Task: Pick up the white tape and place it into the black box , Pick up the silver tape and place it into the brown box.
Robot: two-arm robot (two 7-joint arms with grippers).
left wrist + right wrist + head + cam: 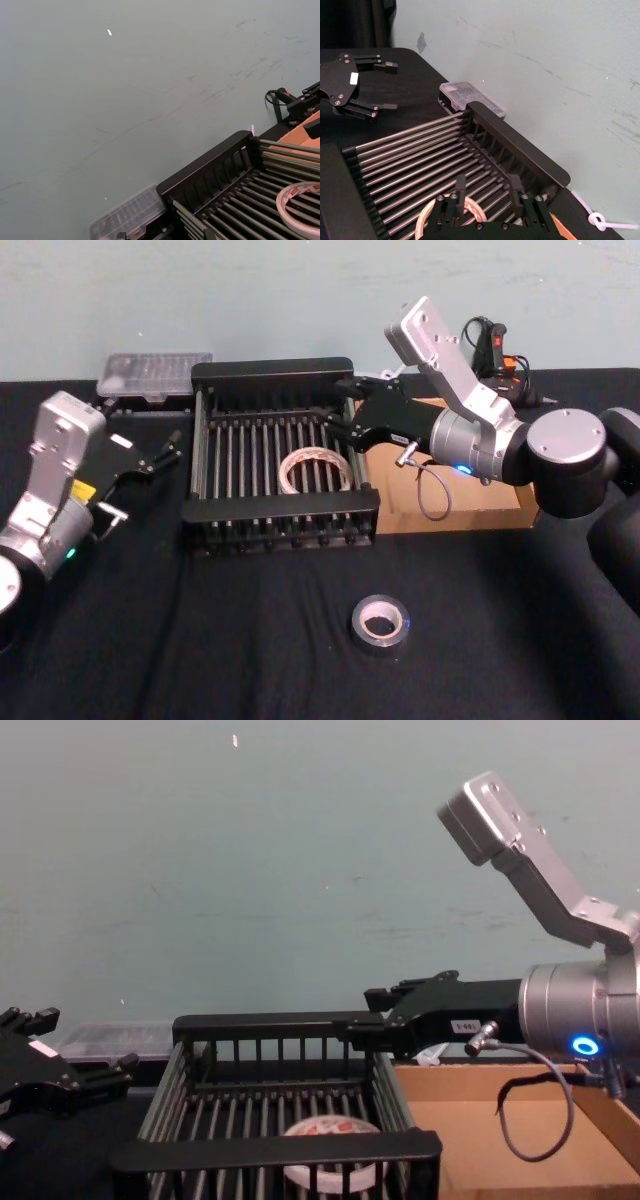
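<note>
White tape (315, 469) lies flat on the barred bottom of the black box (280, 511). Right claw (340, 408) hangs over the box's right rim, fingers spread, empty. Silver tape (380, 625) rests on the dark surface (200, 640) in front of the box. Brown box (470, 508) adjoins the black box's right side. Left claw (170, 448) sits open, empty, left of the box.

On the table (250, 640), the black box (280, 510) stands centrally with the white tape (315, 470) lying on its barred bottom, the brown box (480, 508) just beside it on the right, the silver tape (380, 625) in front, and a clear case (150, 375) behind its left corner.
</note>
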